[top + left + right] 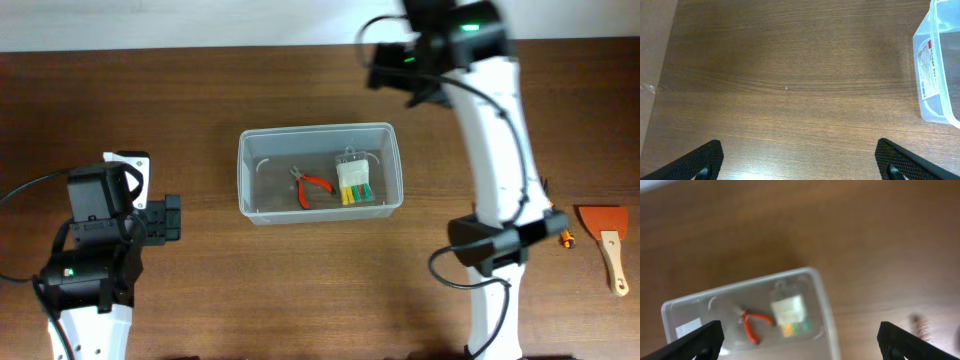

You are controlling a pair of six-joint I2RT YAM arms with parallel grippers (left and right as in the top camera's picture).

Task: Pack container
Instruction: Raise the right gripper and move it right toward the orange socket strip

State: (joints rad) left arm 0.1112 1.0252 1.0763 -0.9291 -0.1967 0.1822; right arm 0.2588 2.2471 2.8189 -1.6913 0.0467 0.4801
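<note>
The clear plastic container [388, 135] stands at the table's middle. Inside lie orange-handled pliers [314, 186] and a clear packet of yellow and green pieces [354, 183]. The right wrist view shows the container [822, 302] from above, with the pliers [752, 322] and the packet [790, 312] inside. My right gripper [799, 342] is open and empty, held high beyond the container's far right corner. My left gripper [799, 162] is open and empty over bare wood, left of the container [935, 65].
An orange-bladed scraper with a wooden handle [608, 238] lies at the table's right edge. A small orange-and-black item [566, 238] lies beside it. The right arm reaches across between the container and the scraper.
</note>
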